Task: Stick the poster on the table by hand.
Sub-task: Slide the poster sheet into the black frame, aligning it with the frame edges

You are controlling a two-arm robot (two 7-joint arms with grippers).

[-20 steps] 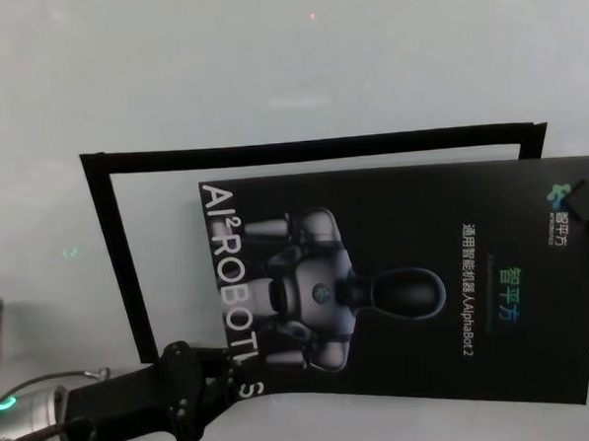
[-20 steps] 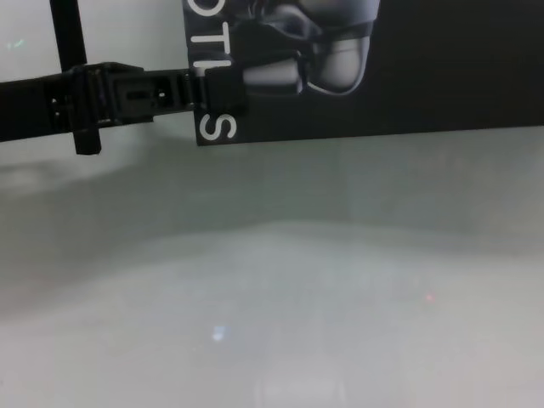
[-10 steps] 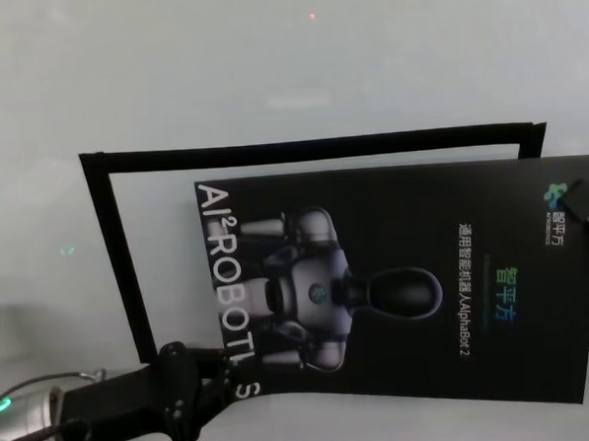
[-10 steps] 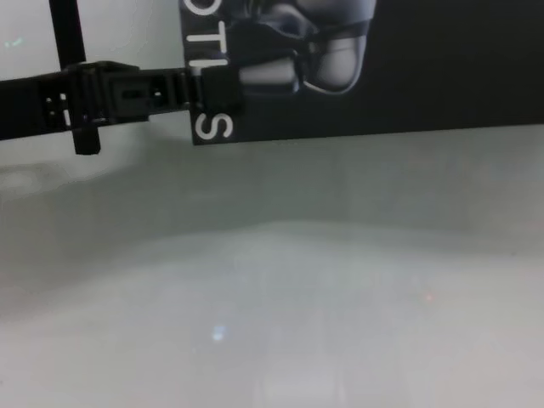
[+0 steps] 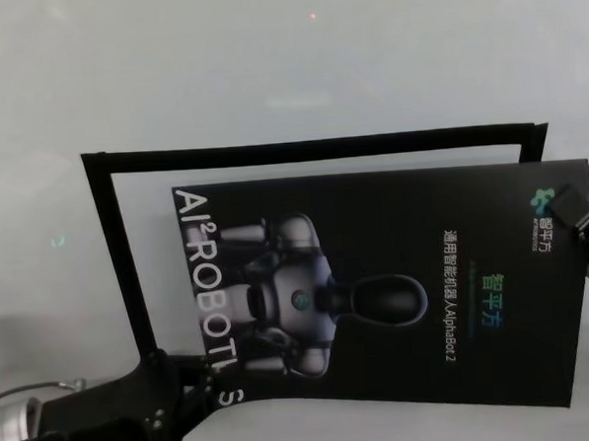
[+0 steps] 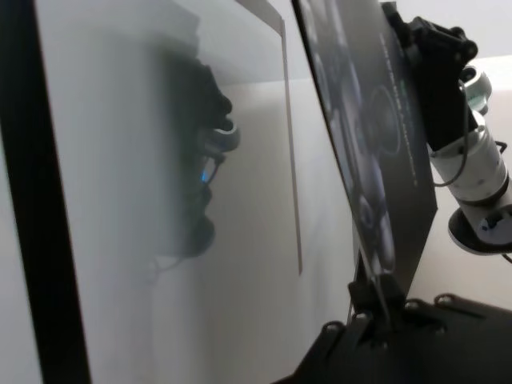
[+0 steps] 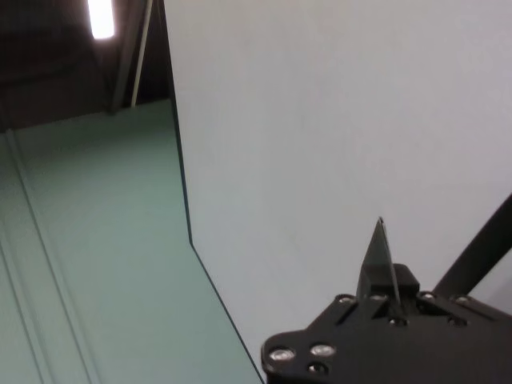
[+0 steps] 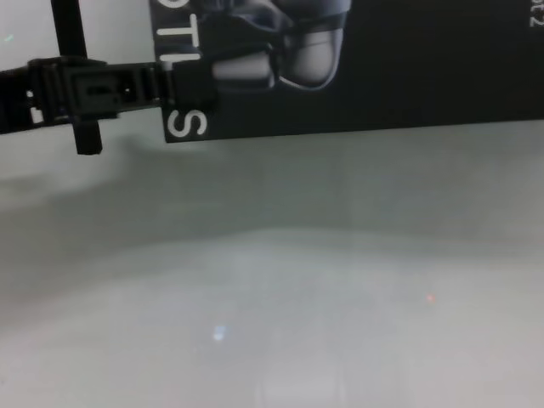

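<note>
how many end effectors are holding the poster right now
2. The left end effector grips the poster at its near left corner, by the white letters. The right end effector grips its far right corner, by the small logo. The poster hangs between them above the table.

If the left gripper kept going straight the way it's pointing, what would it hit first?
The left gripper points toward the robot's right and is already clamped on the poster, so the sheet itself comes first. Farther along that line, probably the right gripper on the opposite edge.

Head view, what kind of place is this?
Probably a robot demo or test bench: a bare pale table, a black tape outline marked on it, and a robot-brand poster held by two pincers.
</note>
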